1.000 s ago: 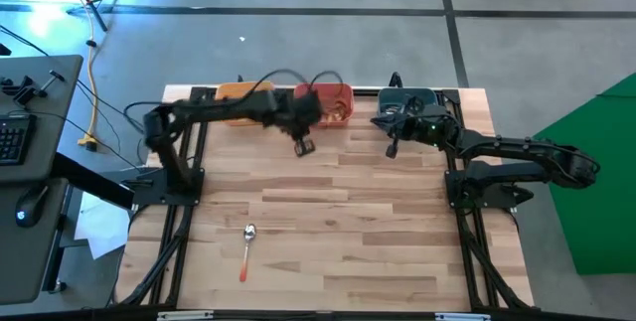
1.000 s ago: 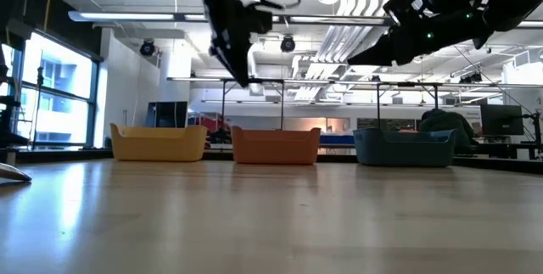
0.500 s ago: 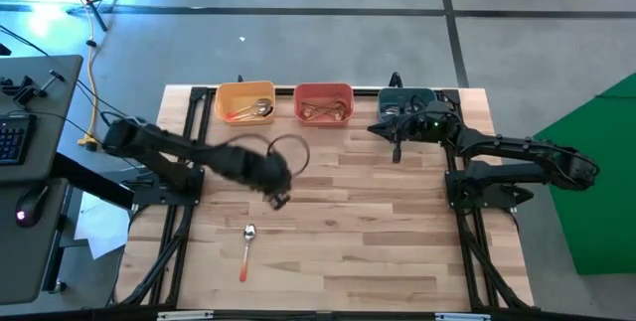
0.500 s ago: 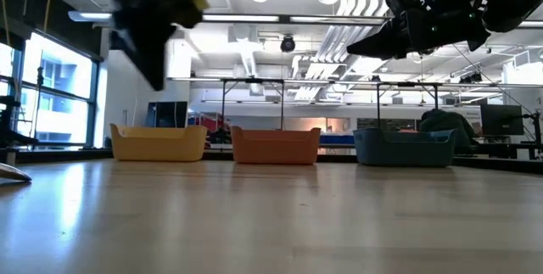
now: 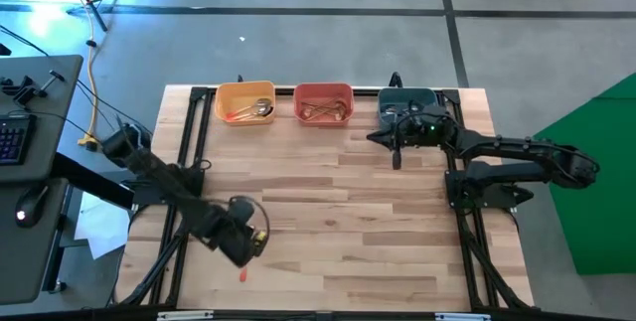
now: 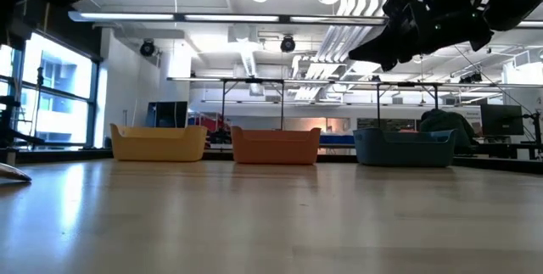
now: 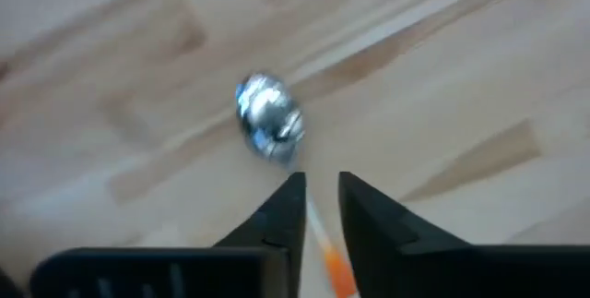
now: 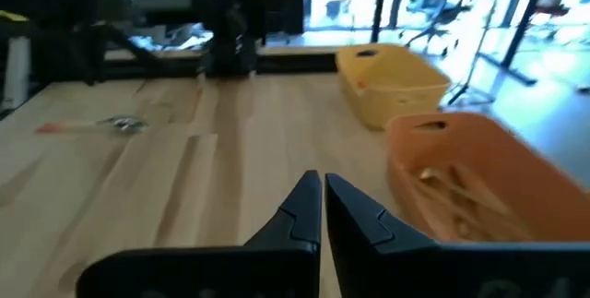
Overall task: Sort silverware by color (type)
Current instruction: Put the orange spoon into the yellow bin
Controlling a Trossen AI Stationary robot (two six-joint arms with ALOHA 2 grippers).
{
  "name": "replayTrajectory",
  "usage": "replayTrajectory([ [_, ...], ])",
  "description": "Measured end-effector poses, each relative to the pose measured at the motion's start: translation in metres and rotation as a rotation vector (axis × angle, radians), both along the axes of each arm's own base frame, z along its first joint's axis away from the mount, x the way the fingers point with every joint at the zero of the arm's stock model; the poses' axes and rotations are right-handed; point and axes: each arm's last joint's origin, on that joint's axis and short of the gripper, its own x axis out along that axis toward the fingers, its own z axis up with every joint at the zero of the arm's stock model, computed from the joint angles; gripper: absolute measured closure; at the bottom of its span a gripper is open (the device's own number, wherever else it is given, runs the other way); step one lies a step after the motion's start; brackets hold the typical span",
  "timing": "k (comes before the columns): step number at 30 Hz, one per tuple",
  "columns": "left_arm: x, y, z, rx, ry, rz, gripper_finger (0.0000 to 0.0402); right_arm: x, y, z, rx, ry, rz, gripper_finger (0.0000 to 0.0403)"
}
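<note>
**A:** Where is your spoon, and how will it handle?

**B:** It lies flat on the bare table, near the front left and well apart from the yellow bin, the red bin and the teal bin at the far edge. I judge it light, stiff and slick, lying so low that your fingers will likely scrape wood. Take it across the thin red-orange handle, just behind the silver bowl.

**A:** And the claws?

**B:** Your left gripper hangs directly over that handle, fingers a narrow slot apart, holding nothing. Your right gripper waits beside the teal bin, fingers pressed together, empty.
</note>
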Motion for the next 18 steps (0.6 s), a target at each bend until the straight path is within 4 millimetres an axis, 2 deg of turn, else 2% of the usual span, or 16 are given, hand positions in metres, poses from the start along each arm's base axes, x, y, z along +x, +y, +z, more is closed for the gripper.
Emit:
replayTrajectory([
  [5,-0.007,-0.021,-0.021,-0.018,0.088,0.073,0.0281,0.005,0.014,-0.002,0.039,0.015,0.06,0.0401],
  [10,0.002,-0.036,-0.048,0.012,0.096,0.046,0.0226,0.01,0.028,-0.002,0.031,0.019,0.114,0.0401],
  [13,0.006,-0.038,-0.062,0.049,0.11,0.026,0.0211,0.012,0.034,-0.002,0.01,0.025,0.075,0.0401],
  [18,0.008,-0.038,-0.074,0.116,0.131,-0.021,0.0213,0.013,0.041,-0.002,-0.025,0.031,0.074,0.0401],
])
